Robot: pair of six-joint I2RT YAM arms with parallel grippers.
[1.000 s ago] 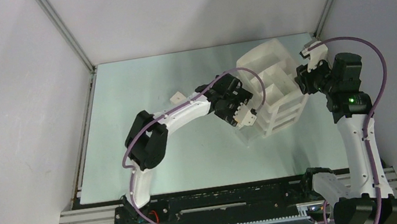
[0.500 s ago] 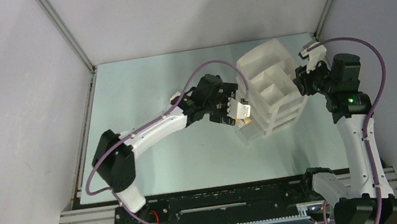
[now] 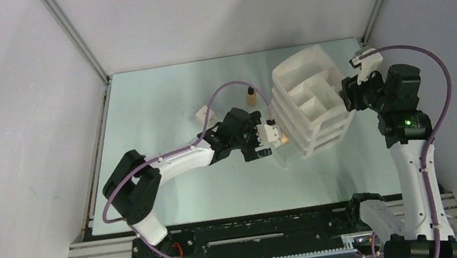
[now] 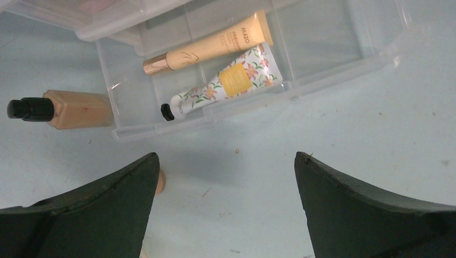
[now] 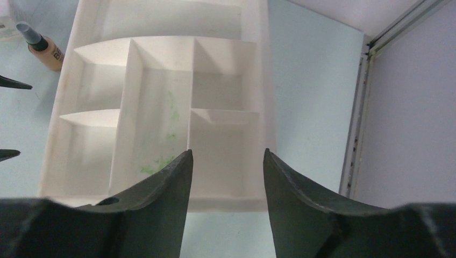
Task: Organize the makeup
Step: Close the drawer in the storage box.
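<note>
My left gripper (image 4: 226, 158) is open and empty, low over the table in front of a clear pulled-out drawer (image 4: 344, 70). The drawer holds a beige gold-capped tube (image 4: 215, 44) and a floral black-capped tube (image 4: 226, 83). A beige black-capped bottle (image 4: 64, 109) lies on the table against the drawer's left side. From above, the left gripper (image 3: 275, 137) is at the organizer's left foot. My right gripper (image 5: 228, 156) is open over the organizer's top tray (image 5: 161, 97), whose compartments hold nothing.
The large white drawer organizer (image 3: 313, 100) stands at the right middle of the table, between both grippers. A small white box (image 3: 202, 114) sits behind the left arm. The beige bottle (image 5: 45, 51) shows beside the tray's far corner. Walls close in left, right and behind.
My left gripper has moved a little left and toward the front, by the drawer. The beige bottle behind it has come into view. The right gripper has barely moved.
</note>
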